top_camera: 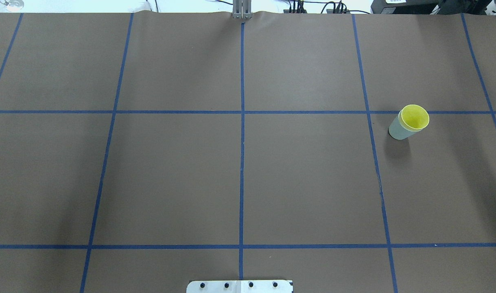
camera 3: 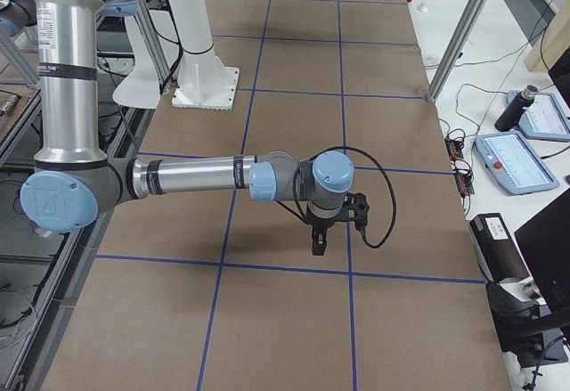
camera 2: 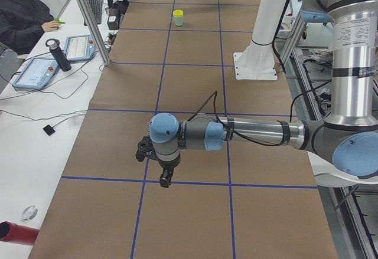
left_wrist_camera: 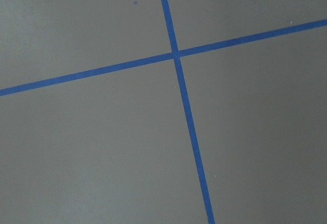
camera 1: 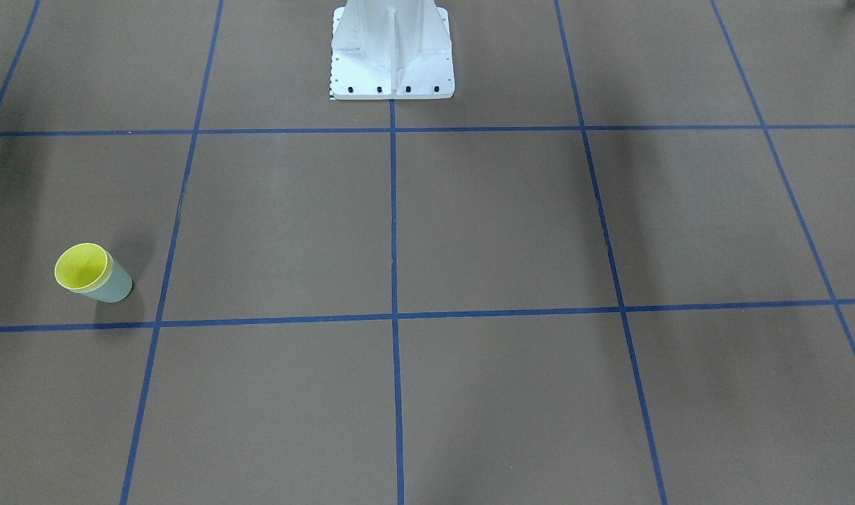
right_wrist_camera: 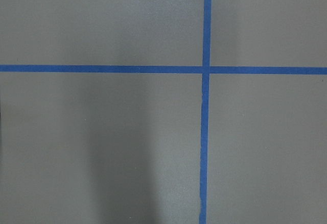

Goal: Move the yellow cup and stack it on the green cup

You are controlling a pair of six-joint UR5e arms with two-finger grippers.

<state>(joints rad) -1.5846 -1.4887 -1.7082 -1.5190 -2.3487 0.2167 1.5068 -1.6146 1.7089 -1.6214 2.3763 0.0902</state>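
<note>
The yellow cup [camera 1: 82,266] sits nested inside the green cup [camera 1: 116,285], and the pair stands upright on the brown table on the robot's right side. In the overhead view the yellow cup [top_camera: 415,117] shows its rim and inside, and the green cup [top_camera: 396,130] shows its wall below. The pair is small and far off in the exterior left view [camera 2: 178,17]. My left gripper [camera 2: 164,182] and right gripper [camera 3: 318,244] hang fingers down over the table and show only in the side views; I cannot tell whether they are open or shut. Both wrist views show only table and blue tape.
The white robot pedestal [camera 1: 392,52] stands at the table's robot side, and its foot also shows in the overhead view [top_camera: 239,286]. Blue tape lines divide the table. A seated operator [camera 2: 18,11], tablets and a dark bottle [camera 2: 58,54] are at a side desk.
</note>
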